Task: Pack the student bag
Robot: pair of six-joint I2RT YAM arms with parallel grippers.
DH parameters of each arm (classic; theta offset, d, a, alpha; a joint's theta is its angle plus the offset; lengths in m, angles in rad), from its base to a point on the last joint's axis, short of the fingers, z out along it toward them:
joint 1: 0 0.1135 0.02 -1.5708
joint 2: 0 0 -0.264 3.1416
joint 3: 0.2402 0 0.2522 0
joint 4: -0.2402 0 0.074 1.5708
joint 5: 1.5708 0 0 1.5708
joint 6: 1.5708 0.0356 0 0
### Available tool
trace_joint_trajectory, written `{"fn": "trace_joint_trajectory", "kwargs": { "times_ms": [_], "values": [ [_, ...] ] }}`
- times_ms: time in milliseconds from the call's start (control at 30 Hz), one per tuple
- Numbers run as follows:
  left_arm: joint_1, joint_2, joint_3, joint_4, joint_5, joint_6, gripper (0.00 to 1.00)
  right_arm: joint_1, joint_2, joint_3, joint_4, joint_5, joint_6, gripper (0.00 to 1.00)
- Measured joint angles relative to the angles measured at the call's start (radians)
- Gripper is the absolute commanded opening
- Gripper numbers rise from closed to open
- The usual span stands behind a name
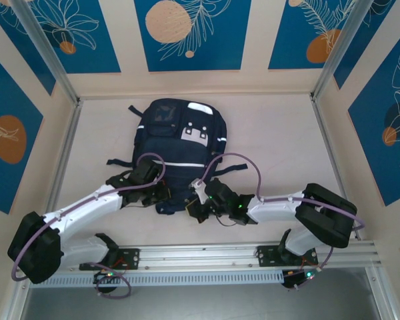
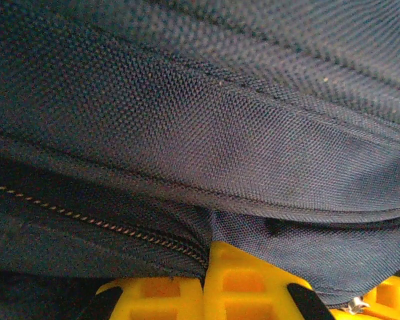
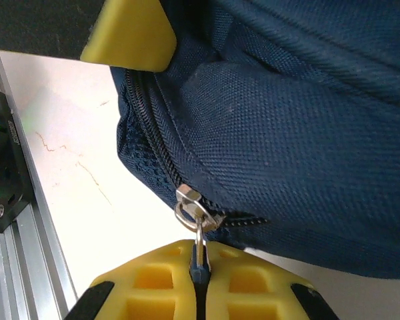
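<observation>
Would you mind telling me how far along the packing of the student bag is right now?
Done: the student bag lies flat, gripped at its near end. In hand: the right gripper pinches the zip pull, and the left gripper is shut on fabric beside the zip. To do: the zip looks closed where visible, so opening, packing and closing all seem to remain.

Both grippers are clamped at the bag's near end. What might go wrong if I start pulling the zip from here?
The right gripper pinches only the zipper pull; under load it may slip free.
The left gripper holds just a fold of the student bag beside the zipper teeth; if that slips, the whole bag may drag instead of opening.
The zipper track bends round the bag's corner, where the slider might jam.
</observation>
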Motion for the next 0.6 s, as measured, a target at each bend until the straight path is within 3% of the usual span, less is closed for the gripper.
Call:
{"fn": "trace_joint_trajectory", "kwargs": {
  "times_ms": [233,367,400,467,600],
  "values": [
    [0.003,-0.031,0.000,-0.031,-0.036,-0.001,0.00,-0.041,-0.014,-0.005,-0.027,-0.038,-0.006,0.00],
    [0.075,-0.075,0.000,-0.093,-0.053,0.000,0.03,-0.066,0.041,0.067,-0.082,-0.124,-0.008,0.00],
    [0.102,-0.083,0.000,-0.111,-0.060,0.000,0.06,-0.068,0.069,0.100,-0.096,-0.142,-0.007,0.00],
    [0.161,-0.103,-0.001,-0.153,-0.082,0.001,0.23,-0.067,0.142,0.177,-0.115,-0.178,-0.007,0.00],
    [0.204,-0.144,-0.001,-0.214,-0.126,-0.007,0.50,-0.058,0.231,0.245,-0.111,-0.208,0.006,0.00]
  ]
}}
